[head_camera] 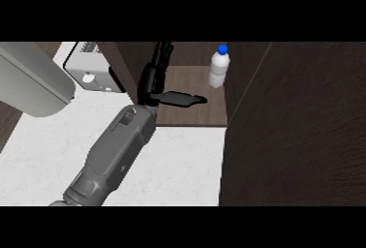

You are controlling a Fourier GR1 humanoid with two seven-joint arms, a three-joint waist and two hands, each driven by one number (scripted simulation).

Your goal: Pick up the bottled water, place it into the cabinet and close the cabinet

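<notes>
Bottle [220,68] stands in cabinet [193,115]: placing done. My robot hand [152,83], left of bottle, is spread and holds nothing. Cabinet not yet closed.

White bottle [220,72] (blue cap [223,49]), dark brown cabinet [300,121], counter [178,164] seemingly white-marbled.

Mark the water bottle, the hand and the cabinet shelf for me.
Water bottle [219,72]: head view, white body under the blue cap.
Left hand [150,89]: head view, black palm beside the thumb.
Cabinet shelf [200,116]: head view, bare brown board near its front edge.
</notes>
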